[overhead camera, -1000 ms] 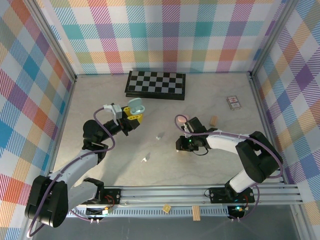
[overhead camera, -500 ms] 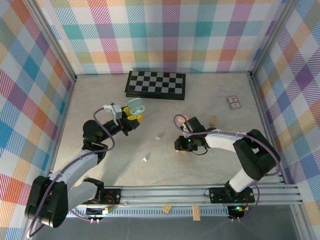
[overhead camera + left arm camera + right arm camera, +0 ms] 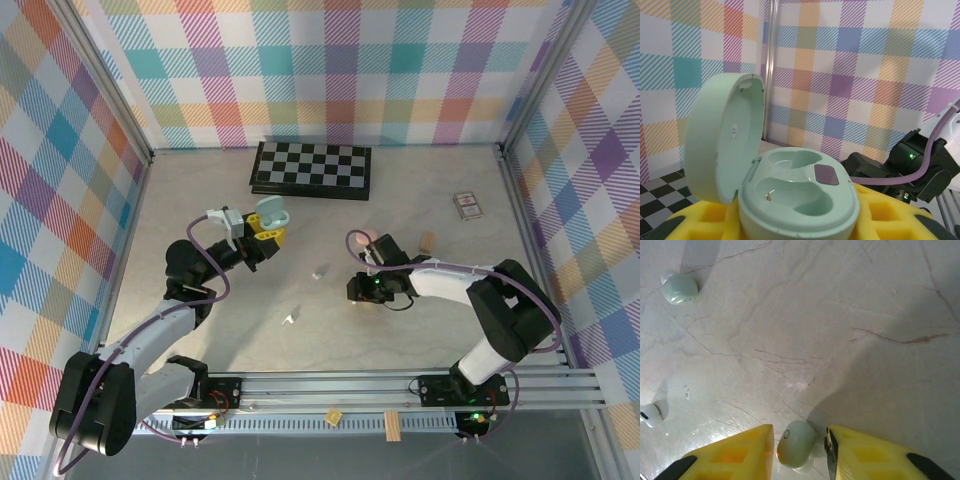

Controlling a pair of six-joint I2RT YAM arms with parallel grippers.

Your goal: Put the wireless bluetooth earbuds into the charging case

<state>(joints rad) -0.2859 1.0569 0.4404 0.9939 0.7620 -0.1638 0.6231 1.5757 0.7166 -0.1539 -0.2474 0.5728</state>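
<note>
Nearest lay a white bud (image 3: 290, 318), too small to tell its heading. To its right the right arm stretched leftward, low over the table (image 3: 420, 335). The right gripper (image 3: 800, 432) had its jaws apart around a mint bud (image 3: 796, 445) that lay flat, long axis roughly along the fingers. A second mint bud (image 3: 680, 288) lay loose beyond. Farther left, the raised left gripper (image 3: 262, 228) clamped the case (image 3: 800, 200), wells up, with the lid (image 3: 725, 145) standing open.

Checkerboard (image 3: 311, 169) (far edge), card box (image 3: 467, 205), 1 wooden block (image 3: 428, 241)
</note>
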